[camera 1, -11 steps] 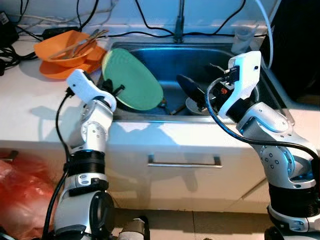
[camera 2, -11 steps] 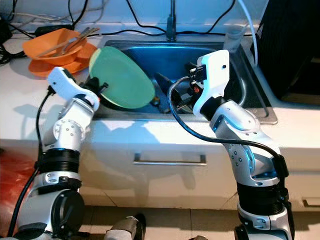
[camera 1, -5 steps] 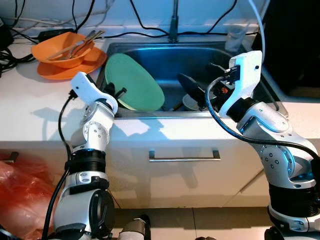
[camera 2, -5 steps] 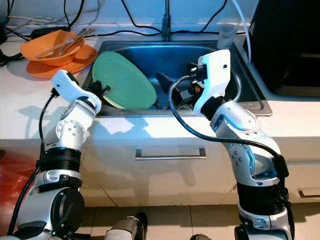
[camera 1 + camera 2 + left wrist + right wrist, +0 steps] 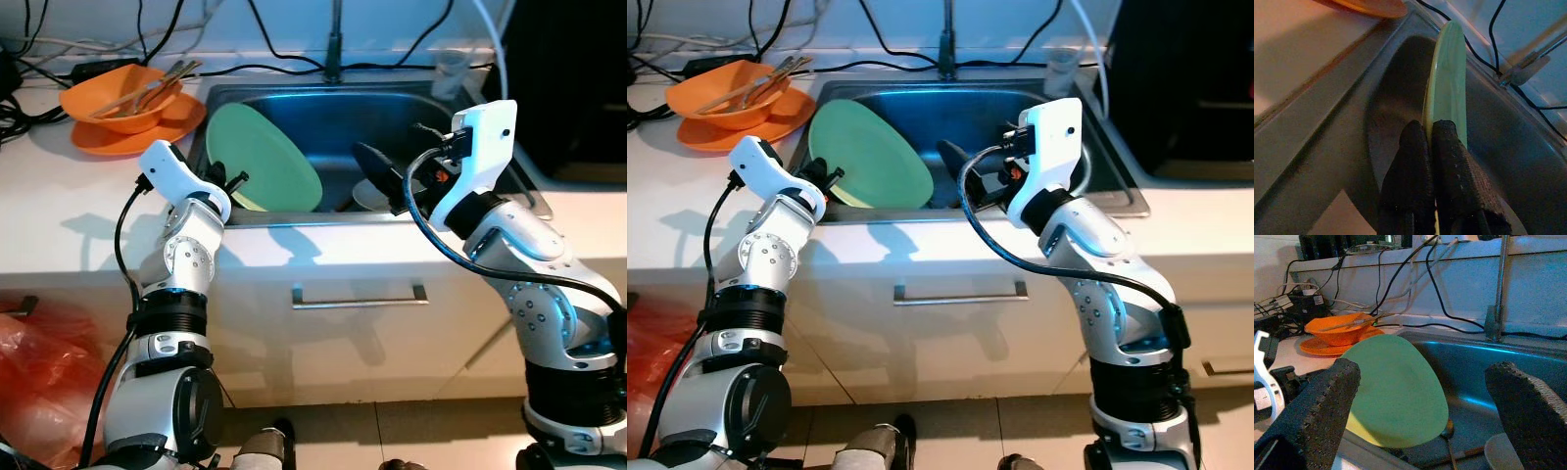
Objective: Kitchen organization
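Left gripper (image 5: 1432,147) is at the sink's (image 5: 490,113) left rim, its fingers (image 5: 1410,166) pinched on the edge of the green plate (image 5: 263,160). The plate stands tilted on edge inside the sink, leaning toward the left wall, its lower rim clamped between the two pads.

Right gripper (image 5: 1425,401) hangs over the right half of the sink, fingers (image 5: 1322,406) spread wide and holding nothing. A white dish (image 5: 377,194) lies on the sink bottom beneath it, partly hidden by the black fingers. A utensil (image 5: 1449,450) lies on the sink floor between plate and dish; its kind cannot be told.

On the worktop (image 5: 59,196) left of the sink, an orange bowl (image 5: 113,98) sits on an orange plate (image 5: 132,135), with chopsticks (image 5: 147,83) resting across the bowl. Black cables (image 5: 265,64) run along the back wall past the tap (image 5: 335,44). A clear cup (image 5: 449,70) stands at the sink's rear right corner. A drawer handle (image 5: 358,297) shows below the worktop edge. A red bag (image 5: 39,392) lies on the floor at lower left.
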Available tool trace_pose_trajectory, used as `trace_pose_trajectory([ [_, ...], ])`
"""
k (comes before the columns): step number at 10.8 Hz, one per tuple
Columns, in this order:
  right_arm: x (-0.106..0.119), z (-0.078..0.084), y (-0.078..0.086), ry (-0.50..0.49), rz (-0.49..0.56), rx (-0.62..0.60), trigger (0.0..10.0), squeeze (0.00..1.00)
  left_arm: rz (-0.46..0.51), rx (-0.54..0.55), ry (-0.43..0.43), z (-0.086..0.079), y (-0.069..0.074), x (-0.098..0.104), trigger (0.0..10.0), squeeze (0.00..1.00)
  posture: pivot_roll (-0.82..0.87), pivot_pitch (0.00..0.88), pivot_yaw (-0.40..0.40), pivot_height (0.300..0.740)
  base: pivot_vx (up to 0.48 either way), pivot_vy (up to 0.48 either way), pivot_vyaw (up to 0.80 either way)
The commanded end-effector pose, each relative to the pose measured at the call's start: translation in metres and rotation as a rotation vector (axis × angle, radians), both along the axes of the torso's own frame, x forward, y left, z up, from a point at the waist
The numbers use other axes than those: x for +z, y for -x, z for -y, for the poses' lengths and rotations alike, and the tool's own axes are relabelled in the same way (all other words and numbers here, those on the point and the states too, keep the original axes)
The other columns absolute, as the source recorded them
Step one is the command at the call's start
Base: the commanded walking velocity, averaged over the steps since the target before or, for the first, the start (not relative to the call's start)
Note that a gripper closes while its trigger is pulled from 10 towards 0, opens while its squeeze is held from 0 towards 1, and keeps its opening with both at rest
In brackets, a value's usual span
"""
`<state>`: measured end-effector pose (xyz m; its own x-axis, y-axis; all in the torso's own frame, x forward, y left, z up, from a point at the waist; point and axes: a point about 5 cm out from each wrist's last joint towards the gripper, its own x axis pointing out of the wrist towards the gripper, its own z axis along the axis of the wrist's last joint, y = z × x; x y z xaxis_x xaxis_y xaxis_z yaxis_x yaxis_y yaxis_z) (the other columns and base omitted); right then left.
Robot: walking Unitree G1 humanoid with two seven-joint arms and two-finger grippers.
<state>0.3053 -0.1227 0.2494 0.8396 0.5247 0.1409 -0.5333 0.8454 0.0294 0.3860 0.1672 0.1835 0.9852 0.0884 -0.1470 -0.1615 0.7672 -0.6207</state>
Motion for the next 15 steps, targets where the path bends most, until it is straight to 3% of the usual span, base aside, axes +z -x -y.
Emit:
trace_pose_trajectory([
  [1, -0.0020, 0.0030, -0.0019, -0.004, -0.007, -0.023, 10.0, 0.23, 0.046, -0.009, -0.012, -0.0008, -0.0023, 0.0117, 0.0, 0.00, 0.01, 0.100, 0.072, 0.740, 0.000, 0.000, 0.00],
  [7, 0.0001, 0.0041, -0.0049, 0.000, 0.011, -0.041, 10.0, 0.26, 0.034, -0.010, -0.011, -0.0003, -0.0029, 0.0085, 0.0, 0.00, 0.01, 0.092, 0.077, 0.740, 0.000, 0.000, 0.00],
  [11, -0.0008, 0.0051, -0.0075, -0.001, 0.006, -0.056, 10.0, 0.27, 0.020, -0.007, -0.015, -0.0019, -0.0027, 0.0053, 0.0, 0.00, 0.01, 0.092, 0.080, 0.740, 0.000, 0.000, 0.79],
  [15, -0.0012, 0.0085, -0.0110, -0.003, 0.005, -0.083, 10.0, 0.23, 0.019, -0.013, -0.014, -0.0017, -0.0044, 0.0054, 0.0, 0.00, 0.01, 0.080, 0.082, 0.740, 0.000, 0.000, 0.00],
])
